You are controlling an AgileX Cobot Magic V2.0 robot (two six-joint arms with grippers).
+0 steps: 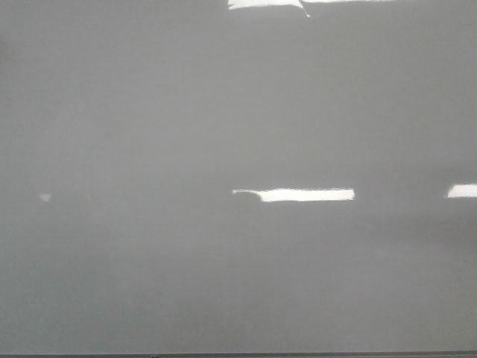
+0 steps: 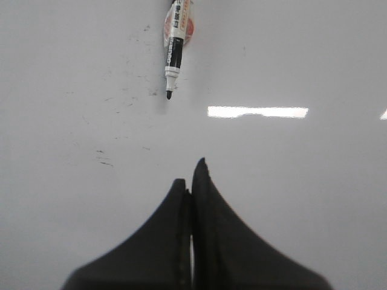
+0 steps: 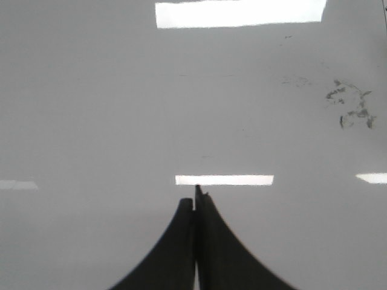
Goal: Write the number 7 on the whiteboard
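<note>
Front view: the whiteboard (image 1: 186, 112) fills the frame, glossy pale grey, with bright rectangular light reflections (image 1: 305, 195) across it and a thin dark edge along the bottom. No drawn figure shows on it here, and neither arm is in frame.

Left wrist view: the left end effector (image 2: 192, 175) hangs over the board with its two black fingers (image 2: 163, 241) pressed together, nothing between them. Well apart from the fingertips lies a marker (image 2: 175, 45), white barrel with black band and printed label, cap off, dark tip resting on the board surface and pointing toward the end effector. Faint grey scuffs (image 2: 104, 158) dot the board between marker and fingers.

Right wrist view: the right end effector (image 3: 195, 199) is likewise closed and empty, fingers meeting at a narrow seam. Off to one side, well away from it, sits a smudged dark patch (image 3: 351, 106) of old ink; possibly a wiped figure, too blurred to read as a 7.
</note>
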